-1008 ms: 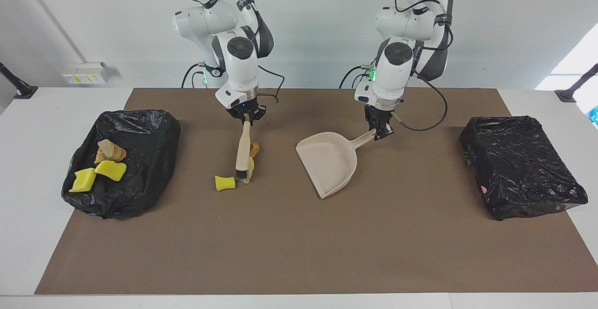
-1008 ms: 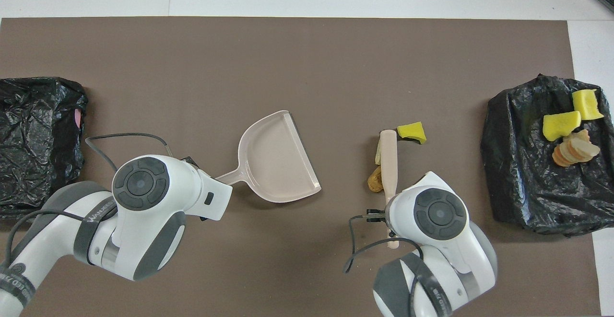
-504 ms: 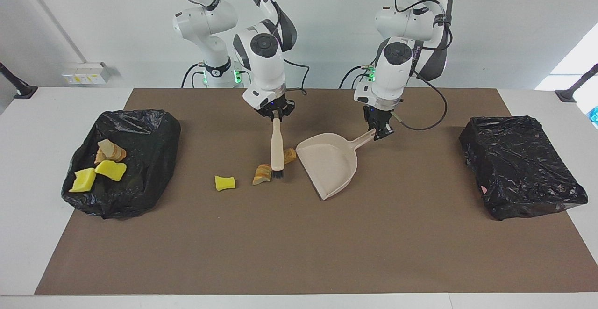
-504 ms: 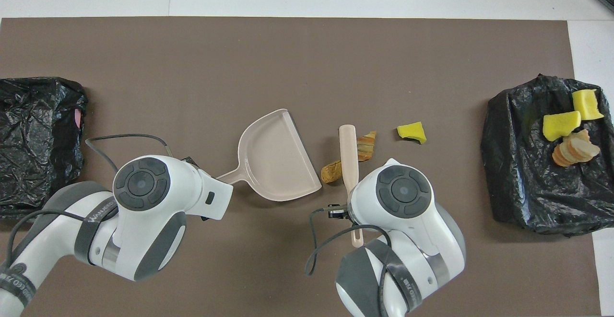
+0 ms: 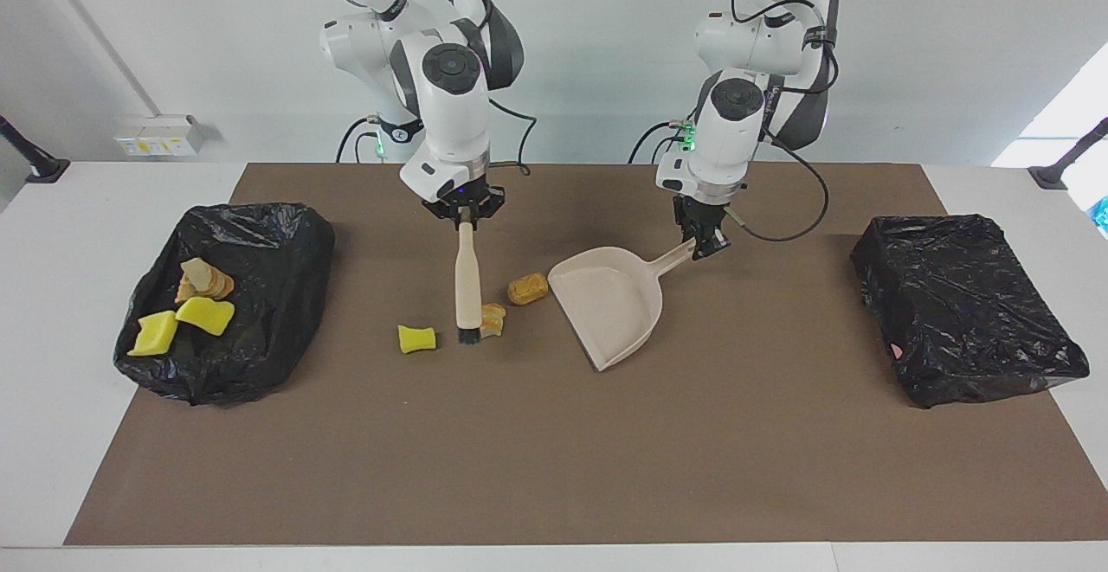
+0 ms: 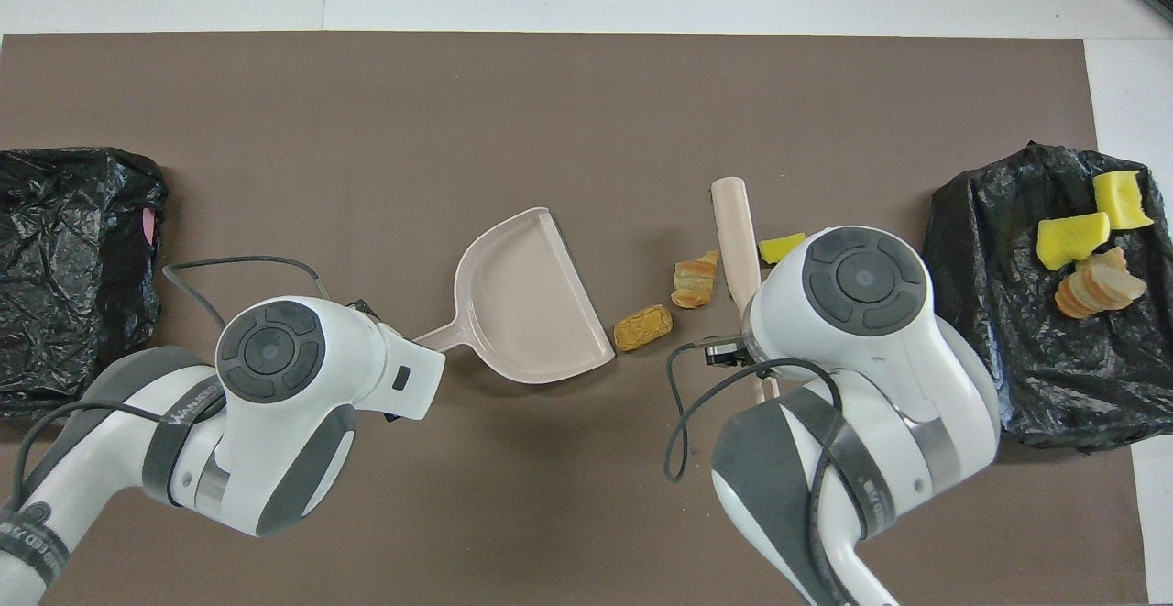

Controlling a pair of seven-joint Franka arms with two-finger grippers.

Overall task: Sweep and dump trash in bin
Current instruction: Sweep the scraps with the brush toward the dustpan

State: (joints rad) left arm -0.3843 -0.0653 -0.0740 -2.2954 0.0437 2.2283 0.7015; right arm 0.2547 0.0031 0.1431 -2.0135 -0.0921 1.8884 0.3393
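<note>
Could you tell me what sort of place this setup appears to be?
Probably a robotics lab bench: two white Franka arms stand at a white table with a brown mat, staged yellow sponge scraps and black-bagged bins.

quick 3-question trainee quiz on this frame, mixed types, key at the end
1. True or false: the dustpan already holds a scrap.
2. How many scraps lie loose on the mat between the dustpan and the trash-filled bin?
3. What does the right hand hold? A) dustpan B) brush C) sponge

Key:
1. False, it is empty.
2. Three: orange chunk, bread piece, yellow sponge.
3. B; the left hand holds the dustpan's handle.
</note>
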